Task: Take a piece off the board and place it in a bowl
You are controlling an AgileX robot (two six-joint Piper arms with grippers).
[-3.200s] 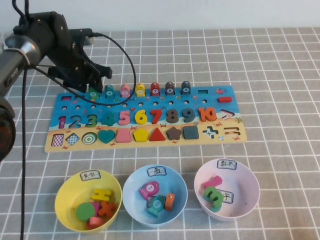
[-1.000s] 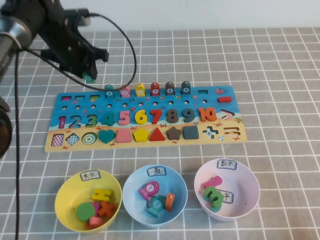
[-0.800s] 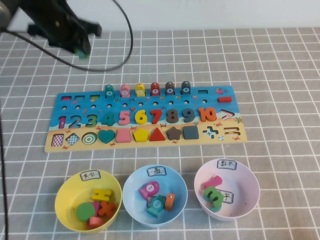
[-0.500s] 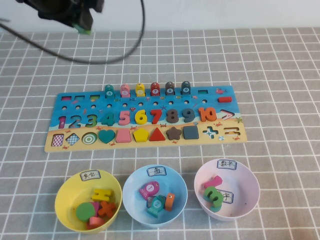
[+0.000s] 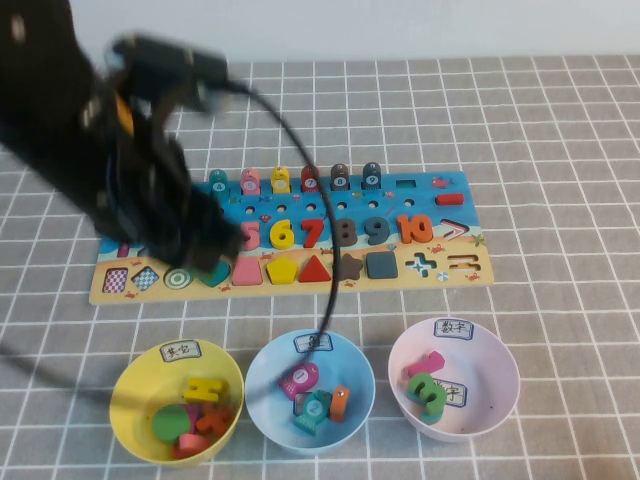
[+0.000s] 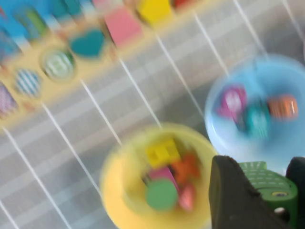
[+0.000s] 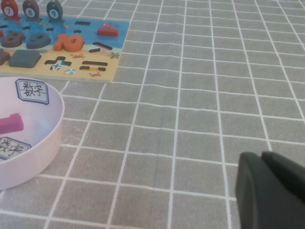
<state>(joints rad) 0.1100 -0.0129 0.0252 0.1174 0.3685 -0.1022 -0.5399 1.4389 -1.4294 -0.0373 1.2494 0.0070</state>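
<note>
My left gripper (image 5: 207,252) hangs blurred above the left half of the board (image 5: 470,205). In the left wrist view the gripper (image 6: 271,191) is shut on the olive-green fish piece (image 6: 259,174), held in the air over the gap between the yellow bowl and the light blue bowl (image 6: 233,138). The arm hides the piece in the high view. The light blue bowl (image 5: 262,378) stands in front of the board's middle and holds several pieces. My right gripper (image 7: 267,167) is shut and empty, low over the cloth to the right of the pale pink bowl; the high view does not show it.
The yellow bowl (image 5: 130,385) stands left of the blue one and the pale pink bowl (image 5: 500,372) right of it, each holding pieces. The pink bowl's rim (image 7: 50,126) shows in the right wrist view. Several fish pieces (image 5: 310,180) stand along the board's far row. A black cable (image 5: 328,290) trails over the board.
My left gripper lifted the green fish off the board's far row, rose to the far left, and has now swung forward over the board's left half. The right arm has not moved.
</note>
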